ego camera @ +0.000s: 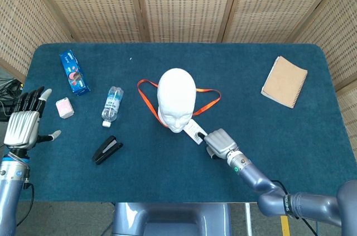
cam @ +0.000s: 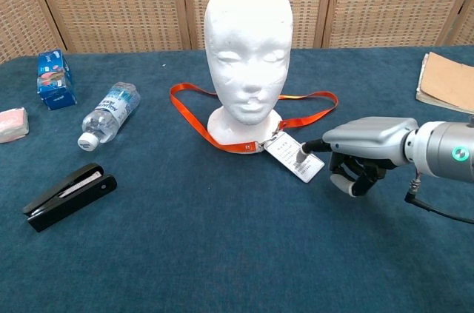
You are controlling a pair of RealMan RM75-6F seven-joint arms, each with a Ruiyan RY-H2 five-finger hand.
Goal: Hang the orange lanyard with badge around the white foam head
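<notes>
Part of the orange lanyard (cam: pixel 194 125) is hidden behind the base of the white foam head (cam: pixel 246 46), so its far run cannot be followed in the chest view; in the head view it is seen as a loop lying flat on the table around the base of the head, not raised onto it. The badge (cam: pixel 294 156) lies on the cloth just right of the base on the near side, and its print is too small to be read. The right hand (cam: pixel 361 152) is placed just right of the badge, with one finger (cam: pixel 309 147) stretched out so that its tip lies at or on the badge's right edge; actual contact cannot be confirmed. The remaining fingers are curled under the palm, and nothing is held. The left hand (ego camera: pixel 23 123) is seen only in the head view, at the far left edge beyond the table, its fingers spread apart and empty; its arm is cut off by the frame. The table (ego camera: pixel 167 180) is covered in dark blue cloth and is backed by woven wicker screens (ego camera: pixel 184 1). On its left part a blue packet (ego camera: pixel 74 72), a pink block (ego camera: pixel 64 107), a water bottle (ego camera: pixel 112 105) on its side and a black stapler (ego camera: pixel 107 149) are laid out, and a brown notebook (ego camera: pixel 285 81) is found at the far right, partly cut off in the chest view.
</notes>
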